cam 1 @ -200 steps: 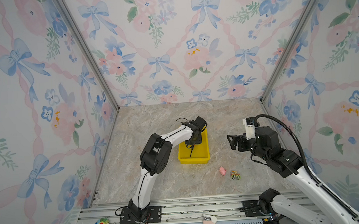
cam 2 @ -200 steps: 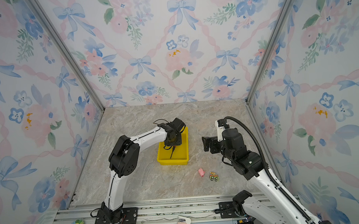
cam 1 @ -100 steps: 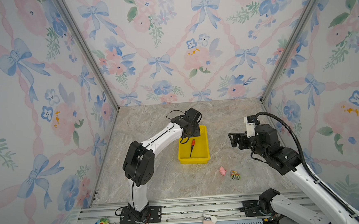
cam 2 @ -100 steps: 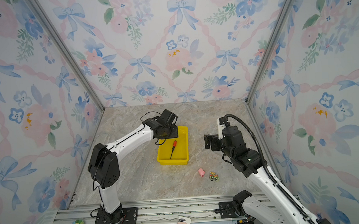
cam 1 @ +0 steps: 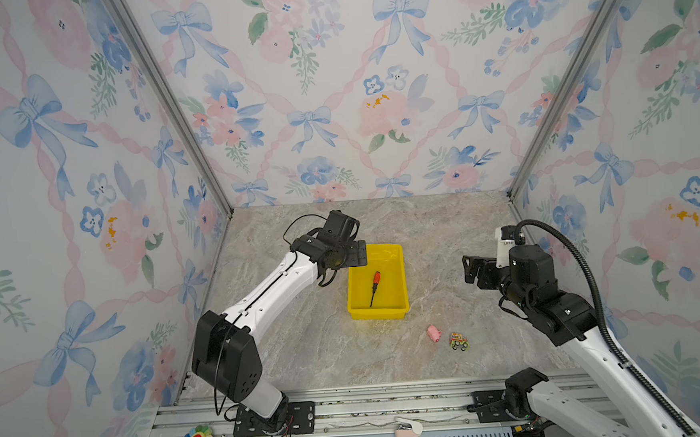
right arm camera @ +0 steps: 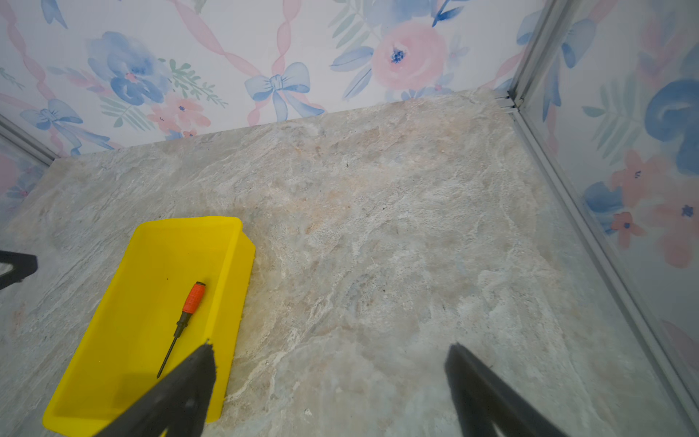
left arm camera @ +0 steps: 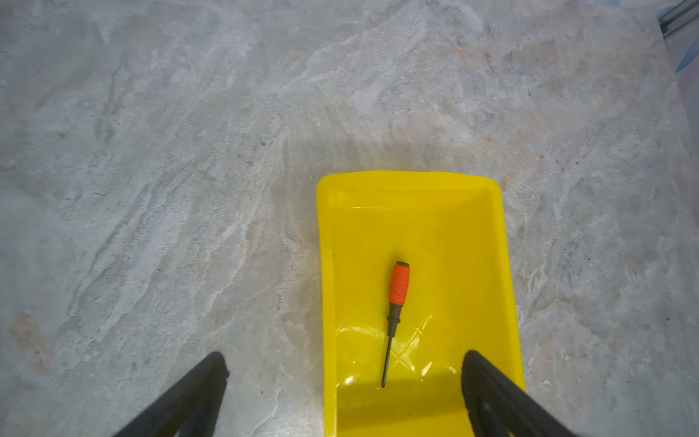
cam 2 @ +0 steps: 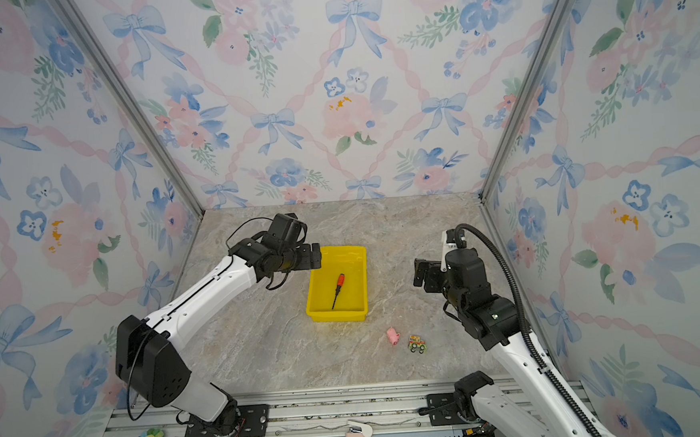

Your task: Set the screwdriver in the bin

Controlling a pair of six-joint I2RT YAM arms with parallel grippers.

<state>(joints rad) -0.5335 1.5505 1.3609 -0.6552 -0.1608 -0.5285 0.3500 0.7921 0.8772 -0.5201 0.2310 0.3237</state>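
— What is this room like?

— It is like a little box. The papered walls (cam 1: 313, 117) have blue bows, pink flowers and pink ribbons on them. Shiny metal posts (cam 1: 166, 101) stand in the two back corners.

— And the table?

— The flat stone-look table (cam 1: 306, 347) is grey and tan with wavy streaks. A grey metal rail (cam 1: 351, 406) runs along its near edge, and both arms are bolted to it. A round rainbow flower toy (cam 1: 196, 436) sits on the rail.

— Where is the small screwdriver with the red-orange handle (cam 1: 374, 288)?

— It lies flat inside the bright yellow plastic bin (cam 1: 377, 313), near the middle of its floor. The handle points to the back wall and the thin tip to the front. Nothing touches it.

— What about the jaws?

— The left jaws are spread wide and hold nothing. They hang above the bin's back left corner. The right jaws are spread wide too, with nothing in them, well off to the right of the bin.

— Anything else on the table?

— A tiny pink toy (cam 1: 433, 332) and a tiny toy car (cam 1: 458, 341) sit side by side, near the bin's front right corner.
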